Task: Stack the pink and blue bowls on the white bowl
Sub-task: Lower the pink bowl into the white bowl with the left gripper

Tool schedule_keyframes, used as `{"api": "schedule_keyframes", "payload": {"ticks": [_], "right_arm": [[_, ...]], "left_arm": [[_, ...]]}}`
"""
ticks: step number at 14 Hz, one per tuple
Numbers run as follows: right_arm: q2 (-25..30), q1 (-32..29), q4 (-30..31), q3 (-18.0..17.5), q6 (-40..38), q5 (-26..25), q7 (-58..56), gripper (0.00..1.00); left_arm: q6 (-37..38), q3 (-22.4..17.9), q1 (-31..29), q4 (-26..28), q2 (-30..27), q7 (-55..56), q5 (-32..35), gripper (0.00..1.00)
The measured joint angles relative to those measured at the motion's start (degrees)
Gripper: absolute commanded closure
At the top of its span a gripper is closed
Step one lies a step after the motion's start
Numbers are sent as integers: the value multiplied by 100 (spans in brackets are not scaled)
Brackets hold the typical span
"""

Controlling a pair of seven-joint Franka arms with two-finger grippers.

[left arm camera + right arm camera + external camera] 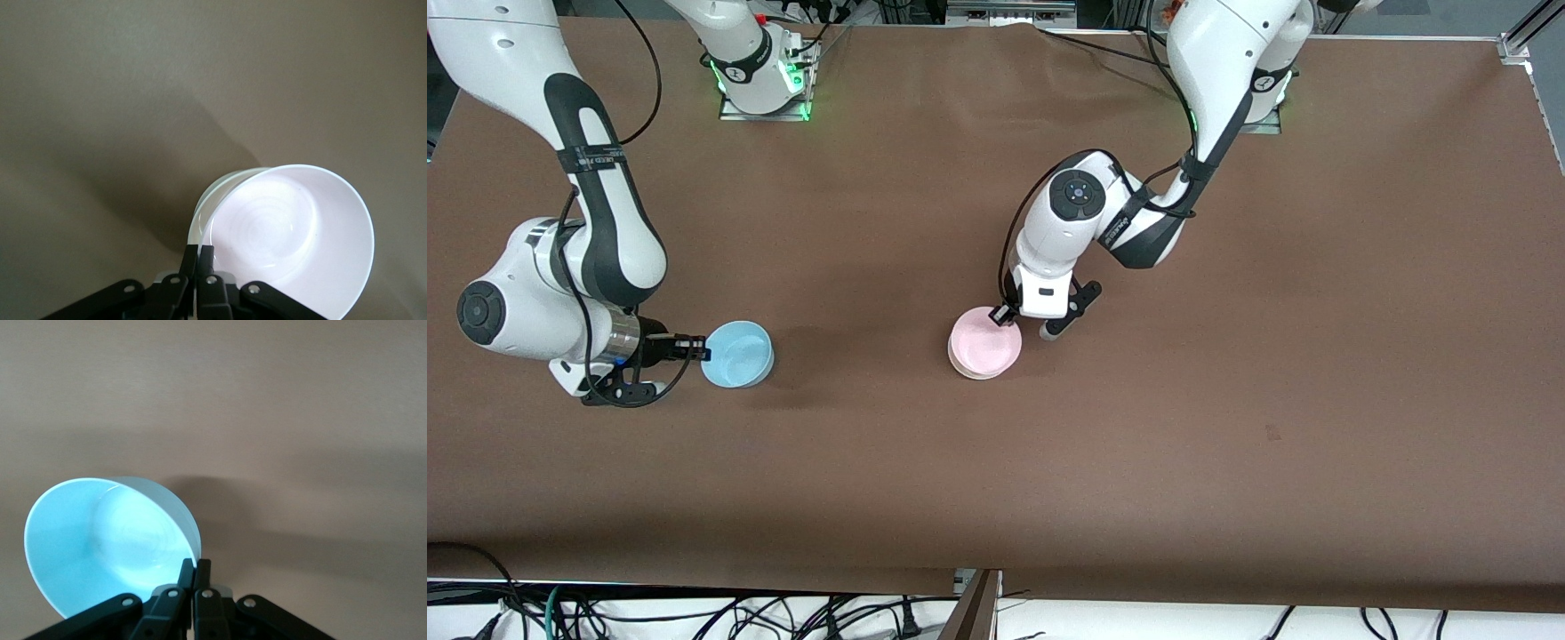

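Note:
The pale pink bowl [985, 342] is held above the white bowl [958, 365], whose rim shows just under it, near the table's middle. My left gripper [1000, 314] is shut on the pink bowl's rim on the side toward the robots. In the left wrist view the pink bowl [287, 227] hangs over the white bowl [215, 192], with the gripper [198, 251] pinching the rim. My right gripper [701, 352] is shut on the rim of the light blue bowl [738, 353] toward the right arm's end of the table. The right wrist view shows that gripper [194, 565] holding the blue bowl [100, 547] tilted, a little above the table.
The brown table [1138, 444] is bare around both bowls. Its edge nearest the front camera [783, 588] has cables below it. The two arm bases stand along the edge farthest from that camera.

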State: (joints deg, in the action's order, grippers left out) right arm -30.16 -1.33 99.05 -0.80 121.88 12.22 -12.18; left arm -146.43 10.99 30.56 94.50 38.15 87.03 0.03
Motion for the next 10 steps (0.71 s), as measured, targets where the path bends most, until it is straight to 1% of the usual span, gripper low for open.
{"api": "schedule_keyframes", "payload": {"ticks": [5,10], "right_arm": [[15,7,-175,-289,-181,15,494,100],[111,14,-175,-403,-260,18,786,100]], "left_arm": [[0,-13,93,-133,205,123,78,100],[1,-58,183,-154,233,250,151,100]]}}
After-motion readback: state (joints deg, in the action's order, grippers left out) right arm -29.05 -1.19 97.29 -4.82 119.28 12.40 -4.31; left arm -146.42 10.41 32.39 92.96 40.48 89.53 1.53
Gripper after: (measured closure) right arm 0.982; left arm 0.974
